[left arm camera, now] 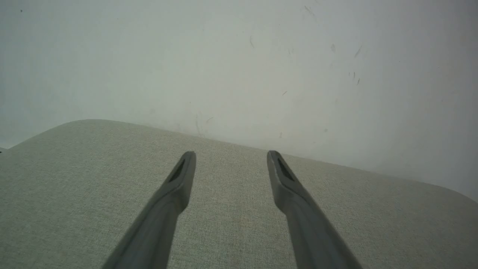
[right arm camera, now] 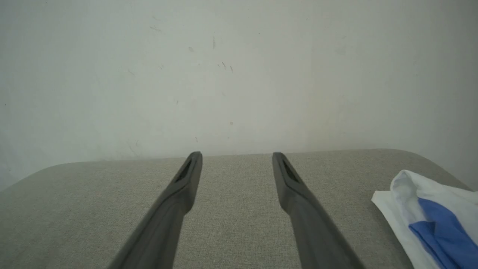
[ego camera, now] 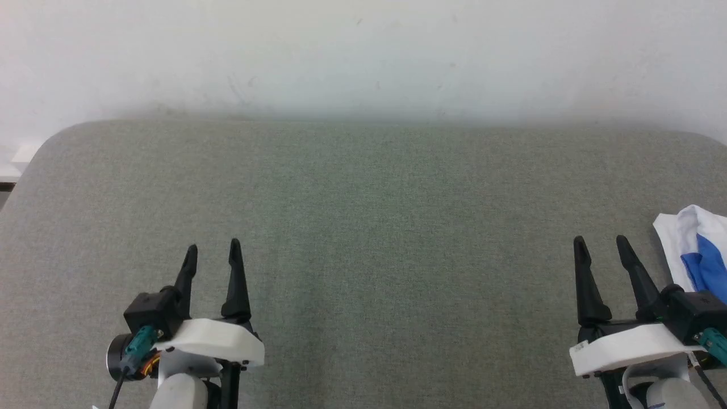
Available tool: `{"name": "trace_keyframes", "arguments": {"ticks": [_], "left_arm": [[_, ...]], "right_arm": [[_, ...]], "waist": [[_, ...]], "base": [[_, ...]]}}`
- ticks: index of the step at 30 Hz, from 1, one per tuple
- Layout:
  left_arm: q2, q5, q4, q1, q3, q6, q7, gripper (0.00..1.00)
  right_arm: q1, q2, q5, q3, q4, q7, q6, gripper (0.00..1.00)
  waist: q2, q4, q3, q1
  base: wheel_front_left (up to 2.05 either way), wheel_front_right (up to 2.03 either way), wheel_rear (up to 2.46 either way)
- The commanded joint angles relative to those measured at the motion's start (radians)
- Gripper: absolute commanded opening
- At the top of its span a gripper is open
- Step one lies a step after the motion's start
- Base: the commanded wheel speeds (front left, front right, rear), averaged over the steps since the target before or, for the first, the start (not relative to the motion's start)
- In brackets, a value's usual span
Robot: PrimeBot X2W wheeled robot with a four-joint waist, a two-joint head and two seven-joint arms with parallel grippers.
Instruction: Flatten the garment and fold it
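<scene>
- Left pincer [ego camera: 213, 245] sits at the lower left of the head view, well above the grey cloth-covered counter [ego camera: 363, 227]. Its two dark fingers point toward the pale wall [ego camera: 363, 57], leaning slightly right. Jaws spread, nothing between them.
- Right pincer [ego camera: 600, 240] sits at the lower right with its fingers also pointing toward the wall. Jaws spread, gripping nothing.
- The arms lie roughly parallel and well apart, white wrist housings near the bottom edge.
- Garment [ego camera: 690, 244] is bunched white cloth with a bright blue patch, lying on the counter's right side just beside the right pincer's outer finger and cut off by the frame edge. In the right wrist view the garment [right arm camera: 425, 201] lies clear of both fingers; contact with the wrist block cannot be told.
- The counter's far edge runs along the wall, and both far corners are rounded.
- A broad stretch of grey cloth lies between the pincers and ahead of them to the far edge.
</scene>
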Motion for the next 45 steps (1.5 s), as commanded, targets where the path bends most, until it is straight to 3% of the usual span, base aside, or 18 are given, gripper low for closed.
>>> {"name": "trace_keyframes", "arguments": {"ticks": [1, 6, 7, 45], "left_arm": [[-0.004, -0.005, 0.004, 0.01, 0.0, -0.005, -0.005, 1.0], [-0.006, -0.01, 0.012, 0.011, -0.005, -0.013, -0.005, 1.0], [-0.001, -0.004, 0.008, 0.001, -0.004, -0.009, 0.001, 0.0], [-0.003, 0.064, -0.06, 0.033, 0.001, -0.011, 0.069, 0.0]], "right_arm": [[0.01, 0.003, 0.0, 0.0, 0.003, -0.005, -0.002, 1.0], [0.009, 0.003, 0.004, 0.001, 0.009, -0.005, -0.002, 1.0], [0.0, 0.0, 0.001, 0.001, 0.007, 0.001, 0.0, 0.0], [0.009, 0.0, -0.052, 0.017, -0.035, 0.069, 0.0, 0.0]], "waist": [[-0.0001, 0.001, 0.001, 0.0], [-0.0001, 0.003, 0.001, 0.0], [-0.0001, 0.003, 0.001, 0.0], [-0.0001, -0.015, -0.005, 0.0]], "base": [[0.0, 0.0, 0.0], [0.0, 0.0, 0.0], [0.0, 0.0, 0.0], [0.0, 0.0, 0.0]]}}
